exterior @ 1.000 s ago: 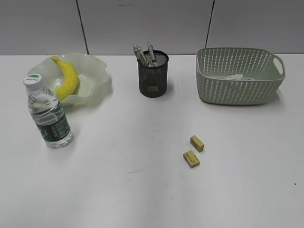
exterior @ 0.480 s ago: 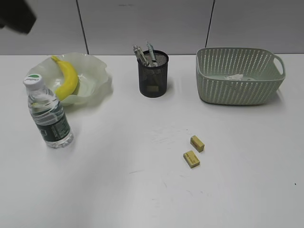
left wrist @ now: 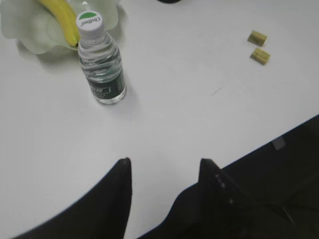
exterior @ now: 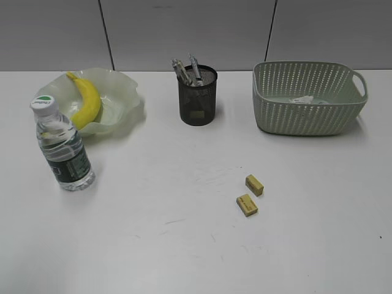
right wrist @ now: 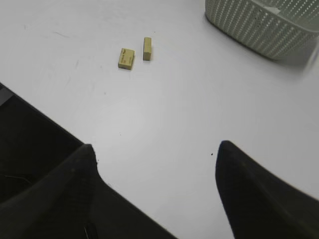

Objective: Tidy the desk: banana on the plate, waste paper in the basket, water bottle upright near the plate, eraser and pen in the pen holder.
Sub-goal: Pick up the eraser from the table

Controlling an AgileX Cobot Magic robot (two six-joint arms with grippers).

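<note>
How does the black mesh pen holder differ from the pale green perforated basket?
The black metal mesh pen holder is a narrow, upright cylinder; the pale sage-green plastic basket is wide, low and rectangular with handle cut-outs. The pen holder has pens sticking up past its rim; the basket's white crumpled paper lies low inside. Both stand open-topped at the back of the white desk, with see-through walls.

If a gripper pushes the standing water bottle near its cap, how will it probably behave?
The water bottle stands tall on a narrow base, so a push near its white cap would probably tip it. Its round body would then likely roll on the smooth desk. It looks nearly full, so probably rather heavy for its size.
</note>
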